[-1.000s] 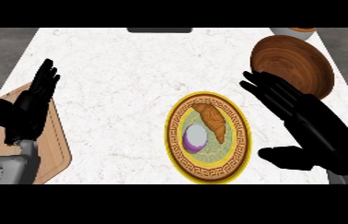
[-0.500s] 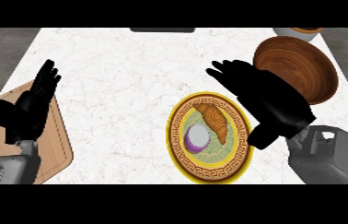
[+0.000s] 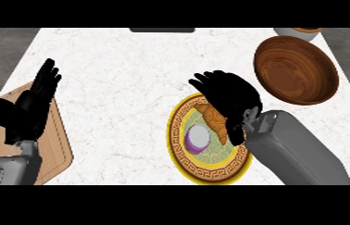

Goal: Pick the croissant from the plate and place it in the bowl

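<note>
Seen from above, a white speckled stone counter (image 3: 130, 80) fills the view. At the far left, a pale wooden cutting board (image 3: 54, 150) lies at the counter's edge, and above it the robot's black left hand (image 3: 31, 110) rests open with straight fingers pointing up, holding nothing and apparently kept out of the way. Right of centre sits a round yellow plate with a dark patterned rim (image 3: 179, 150). On it lie a small purple and white round food item (image 3: 196, 138) and, just beside that, the golden-brown croissant (image 3: 215, 122), not yet lifted. The black right hand (image 3: 229, 96) hangs at the croissant's right side, fingers (image 3: 205, 80) spread and bending downward, seemingly about to close; whether they touch the pastry cannot be told. Its grey forearm (image 3: 294, 150) enters from the lower right. At the upper right stands the dark brown wooden bowl (image 3: 295, 69), near the plate, giving the carry a short path.
</note>
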Controlling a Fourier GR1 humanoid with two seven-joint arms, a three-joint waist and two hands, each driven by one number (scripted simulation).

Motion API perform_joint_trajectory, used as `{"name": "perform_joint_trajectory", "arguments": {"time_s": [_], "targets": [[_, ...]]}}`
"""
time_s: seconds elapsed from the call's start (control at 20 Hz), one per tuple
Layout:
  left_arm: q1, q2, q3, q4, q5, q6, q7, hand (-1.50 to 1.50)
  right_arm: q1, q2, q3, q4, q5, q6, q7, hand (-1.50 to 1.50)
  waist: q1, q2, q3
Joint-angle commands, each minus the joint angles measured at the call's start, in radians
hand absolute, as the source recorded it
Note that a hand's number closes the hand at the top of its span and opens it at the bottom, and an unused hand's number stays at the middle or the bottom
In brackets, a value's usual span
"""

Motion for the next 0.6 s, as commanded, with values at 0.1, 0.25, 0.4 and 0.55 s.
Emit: {"name": "perform_joint_trajectory", "arguments": {"time_s": [0.1, 0.25, 0.4, 0.55], "targets": [[0.033, 0.007, 0.029, 0.01, 0.004, -0.028, -0.035, 0.0, 0.017, 0.043, 0.062, 0.113, 0.062, 0.079, 0.015, -1.5, -0.005, -0.001, 0.0], [0.047, -0.015, 0.021, -0.047, -0.003, -0.02, -0.007, 0.0, 0.062, 0.058, 0.1, 0.123, 0.14, 0.038, 0.005, -1.5, -0.006, -0.002, 0.001], [-0.06, -0.013, 0.036, 0.057, -0.023, -0.016, 0.017, 0.0, -0.029, 0.028, 0.065, 0.185, 0.203, -0.022, -0.101, -1.5, -0.01, 0.001, 0.001], [-0.011, -0.043, -0.001, -0.038, -0.038, -0.001, 0.047, 0.0, 0.019, 0.031, 0.126, 0.189, 0.29, -0.162, -0.146, -1.5, -0.006, 0.0, 0.001]]}}
